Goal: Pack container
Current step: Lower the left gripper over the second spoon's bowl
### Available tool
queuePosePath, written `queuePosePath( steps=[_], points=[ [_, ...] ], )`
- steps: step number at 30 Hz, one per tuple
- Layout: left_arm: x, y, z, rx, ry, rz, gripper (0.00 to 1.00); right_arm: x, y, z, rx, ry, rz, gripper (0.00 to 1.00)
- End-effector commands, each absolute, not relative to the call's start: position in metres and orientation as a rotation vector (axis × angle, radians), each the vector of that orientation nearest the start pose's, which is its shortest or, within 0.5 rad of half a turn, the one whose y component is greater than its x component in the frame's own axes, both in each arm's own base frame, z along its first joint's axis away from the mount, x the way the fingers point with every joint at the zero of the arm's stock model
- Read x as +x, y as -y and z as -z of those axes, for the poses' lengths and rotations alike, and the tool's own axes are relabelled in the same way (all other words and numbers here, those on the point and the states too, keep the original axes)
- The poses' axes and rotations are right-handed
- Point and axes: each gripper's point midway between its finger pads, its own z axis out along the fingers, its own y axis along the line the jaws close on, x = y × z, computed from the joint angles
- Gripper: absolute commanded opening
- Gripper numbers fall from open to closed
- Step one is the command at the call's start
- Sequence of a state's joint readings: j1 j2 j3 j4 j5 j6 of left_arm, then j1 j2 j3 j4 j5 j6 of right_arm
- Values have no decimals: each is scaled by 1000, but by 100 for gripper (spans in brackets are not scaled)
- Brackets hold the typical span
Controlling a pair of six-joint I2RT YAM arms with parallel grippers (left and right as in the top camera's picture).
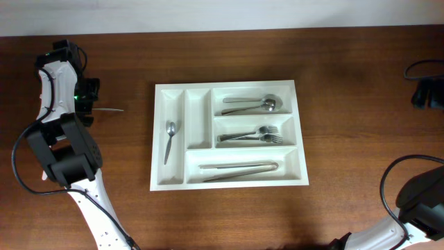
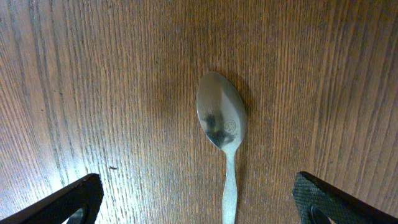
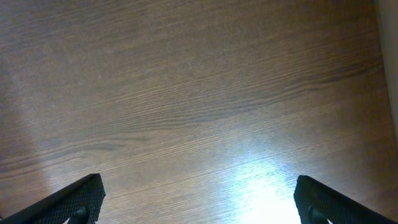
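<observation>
Directly beneath the left gripper (image 2: 199, 200), a spoon (image 2: 222, 121) is lying flat on the counter (image 2: 93, 93), between fingers standing fully apart and gripping nothing. The right gripper (image 3: 199, 202) is hanging equally wide over bare wood. Well apart from both, the container (image 1: 229, 85) is sitting partly filled. Closing too high, I reckon, risks skidding off the thin handle.

Overhead: high up, staring straight down, part of the brown wooden table (image 1: 347, 69) in frame, white plastic cutlery tray (image 1: 198, 118) near centre.
Left wrist: down low, lens close over a silver metal spoon (image 2: 221, 121) lying on the wood.
Right wrist: higher up, facing down at wood grain.
Shared: the tabletop, all three views.
</observation>
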State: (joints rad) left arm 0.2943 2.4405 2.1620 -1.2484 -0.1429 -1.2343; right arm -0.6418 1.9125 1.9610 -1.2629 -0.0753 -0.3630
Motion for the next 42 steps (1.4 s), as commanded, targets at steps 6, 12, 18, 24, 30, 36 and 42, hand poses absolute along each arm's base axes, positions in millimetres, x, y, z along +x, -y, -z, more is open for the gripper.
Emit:
queuePosePath(
  steps=[6, 12, 18, 24, 30, 36, 42],
  points=[
    [449, -164, -16, -2116, -2235, -207, 100, 355, 253, -205, 389, -2762, 153, 99],
    [448, -162, -9, -2126, -2249, -209, 100, 355, 253, -205, 389, -2761, 153, 99],
    [449, -162, -6, -2126, -2249, -208, 100, 355, 253, -205, 389, -2761, 153, 99],
    [447, -161, -2, -2135, -2260, -208, 100, 355, 253, -205, 389, -2761, 153, 99],
    [447, -161, -2, -2136, -2261, -210, 100, 355, 253, -205, 389, -2761, 153, 99],
    [447, -161, -2, -2137, -2261, -209, 100, 355, 253, -205, 389, -2761, 153, 99],
    [447, -160, -2, -2139, -2264, -205, 100, 355, 253, -205, 390, -2761, 152, 99]
  ],
)
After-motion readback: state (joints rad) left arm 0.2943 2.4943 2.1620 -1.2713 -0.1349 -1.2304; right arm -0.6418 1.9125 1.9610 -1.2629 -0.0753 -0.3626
